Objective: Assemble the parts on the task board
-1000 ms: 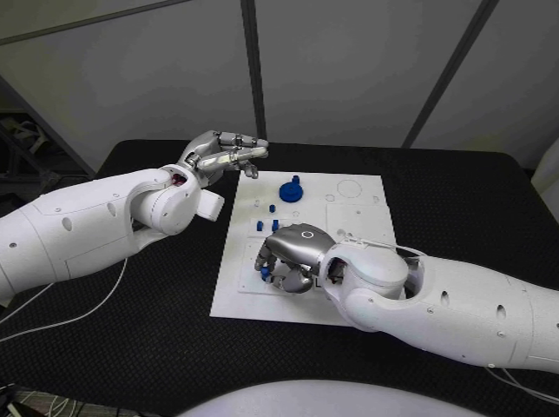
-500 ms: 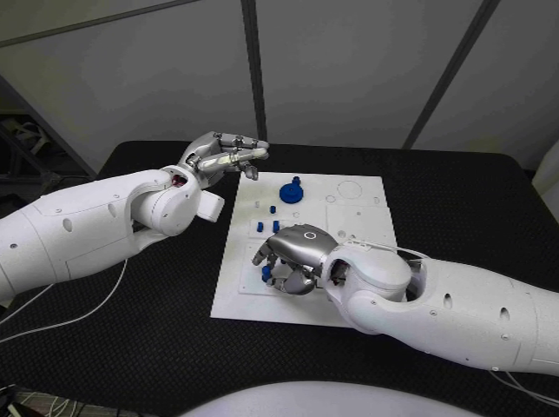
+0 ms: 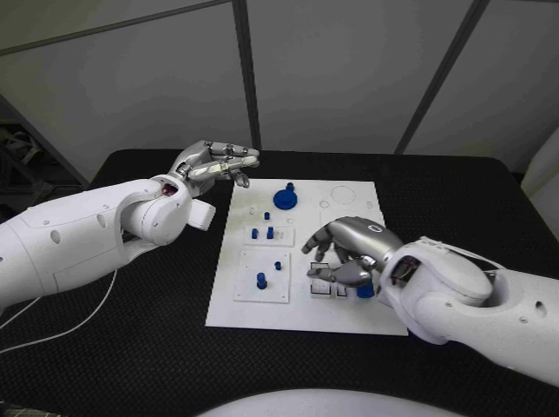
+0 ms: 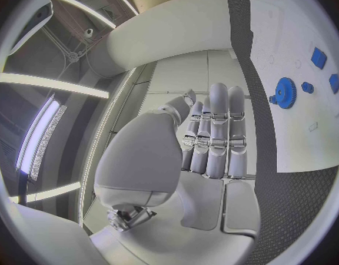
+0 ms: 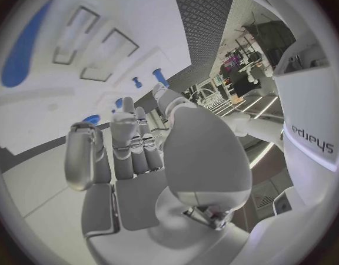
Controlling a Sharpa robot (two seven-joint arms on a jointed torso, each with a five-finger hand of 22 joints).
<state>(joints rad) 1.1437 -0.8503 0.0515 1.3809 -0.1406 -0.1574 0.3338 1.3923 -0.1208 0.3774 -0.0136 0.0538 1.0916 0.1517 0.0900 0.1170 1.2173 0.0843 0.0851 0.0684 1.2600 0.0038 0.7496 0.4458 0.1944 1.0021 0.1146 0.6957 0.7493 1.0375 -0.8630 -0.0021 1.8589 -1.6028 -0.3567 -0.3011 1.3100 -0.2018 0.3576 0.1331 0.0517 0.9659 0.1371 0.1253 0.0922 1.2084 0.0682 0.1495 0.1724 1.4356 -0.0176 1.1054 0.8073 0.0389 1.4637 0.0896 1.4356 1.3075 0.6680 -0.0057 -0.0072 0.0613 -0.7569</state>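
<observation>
- The left hand (image 3: pixel 214 162) hovers beyond the far left corner of the white board (image 3: pixel 248 306), over the black table (image 3: pixel 129 334). Its fingers are curled loosely inward and hold nothing. If it swings in, it could clip the blue gear (image 3: pixel 286 199) standing near that corner.
- Left of the board's middle, two short blue pegs (image 3: pixel 263 233) stand upright, and two more stand nearer the robot. All look easy to knock over.
- The right hand (image 3: pixel 345 254) hangs low over the board's right side, fingers spread and bent downward. It holds nothing.
- A blue piece (image 3: pixel 364 292) sits on the board beneath that hand's palm. The hand hides much of it, so a blind closing could push it aside instead of grasping it.
</observation>
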